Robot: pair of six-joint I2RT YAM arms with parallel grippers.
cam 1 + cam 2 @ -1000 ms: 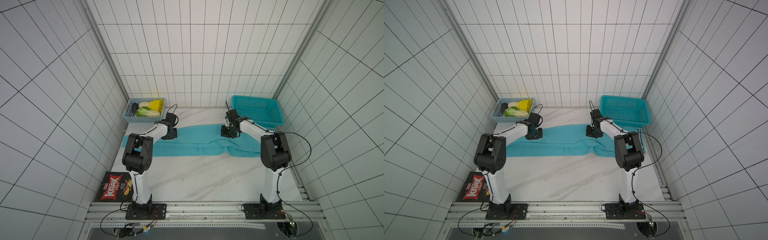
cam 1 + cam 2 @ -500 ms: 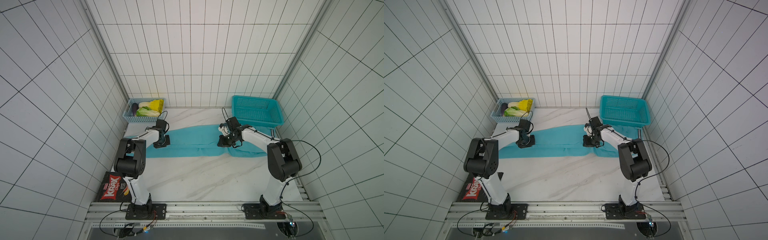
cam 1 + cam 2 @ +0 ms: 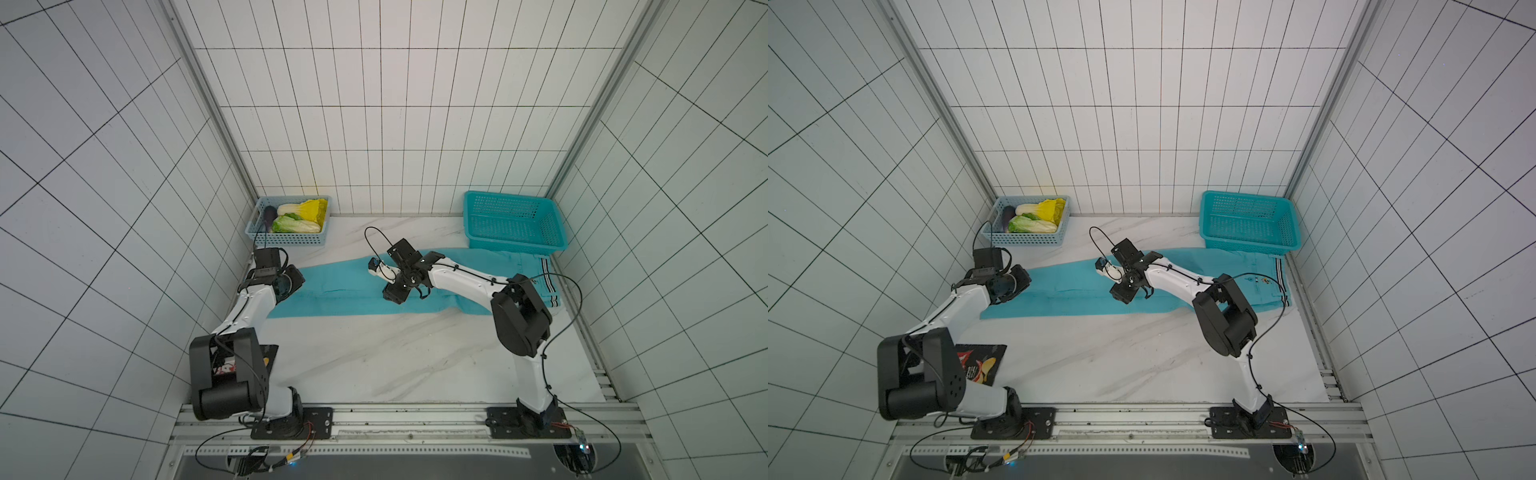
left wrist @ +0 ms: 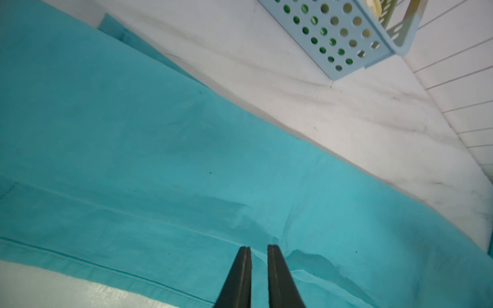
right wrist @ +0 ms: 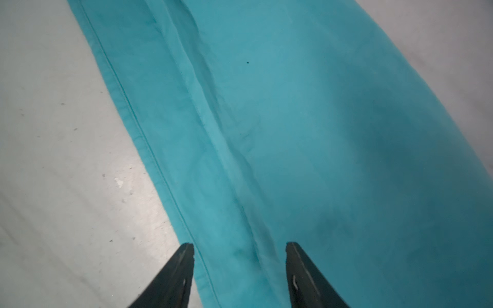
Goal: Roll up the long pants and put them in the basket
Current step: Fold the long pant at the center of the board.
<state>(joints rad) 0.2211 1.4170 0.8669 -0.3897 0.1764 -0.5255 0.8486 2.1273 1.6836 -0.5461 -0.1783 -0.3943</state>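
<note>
One long pants (image 3: 345,286) flat; left gripper (image 4: 259,246), right gripper (image 5: 239,244) parted.

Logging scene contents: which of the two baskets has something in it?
The pale blue basket in the far corner on the robot's left: it holds leafy vegetables. The teal basket by the long pants looks empty.

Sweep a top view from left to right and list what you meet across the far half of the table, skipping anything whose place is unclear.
In a top view: pale blue basket holding vegetables → right claw, open above the long pants → teal mesh basket.
</note>
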